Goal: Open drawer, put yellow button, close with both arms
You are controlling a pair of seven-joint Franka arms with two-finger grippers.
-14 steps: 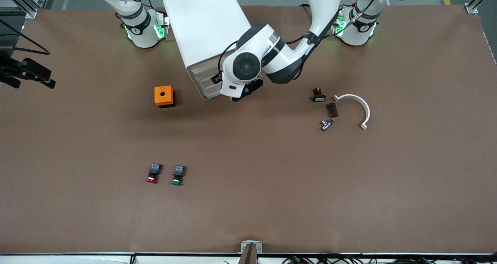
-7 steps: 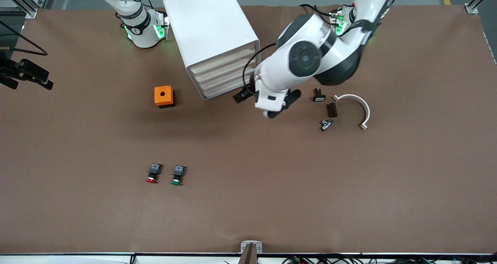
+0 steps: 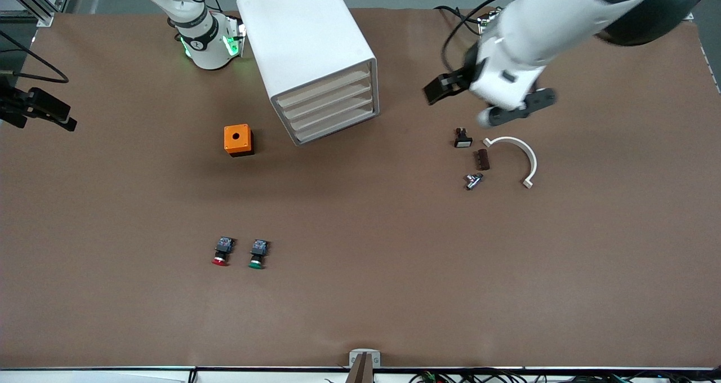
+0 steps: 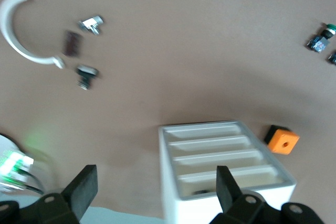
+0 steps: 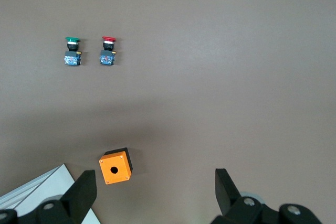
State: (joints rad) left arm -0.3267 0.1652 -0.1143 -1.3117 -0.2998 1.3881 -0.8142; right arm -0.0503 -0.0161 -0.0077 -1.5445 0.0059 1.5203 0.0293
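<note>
The white cabinet (image 3: 307, 39) stands near the robots' bases. Its uppermost drawer (image 3: 324, 87) sits flush with the three below it, and it also shows in the left wrist view (image 4: 226, 177). The yellow button shows in no view. My left gripper (image 3: 515, 110) is raised high over the table beside the small parts, away from the cabinet. In the left wrist view it (image 4: 154, 192) is open and empty. My right gripper (image 5: 154, 192) is open and empty, high over the table beside the orange box (image 5: 115, 166). It is at the left edge of the front view.
The orange square box with a hole (image 3: 238, 139) stands beside the cabinet. A red-capped button (image 3: 222, 252) and a green-capped button (image 3: 257, 254) lie nearer the front camera. A white curved piece (image 3: 521, 155), a black part (image 3: 462, 138), a brown piece (image 3: 481, 159) and a metal piece (image 3: 473, 180) lie toward the left arm's end.
My left arm has pulled away from the cabinet's drawer fronts and swung up toward its own end of the table. All four drawer fronts now show. The right arm has not moved.
</note>
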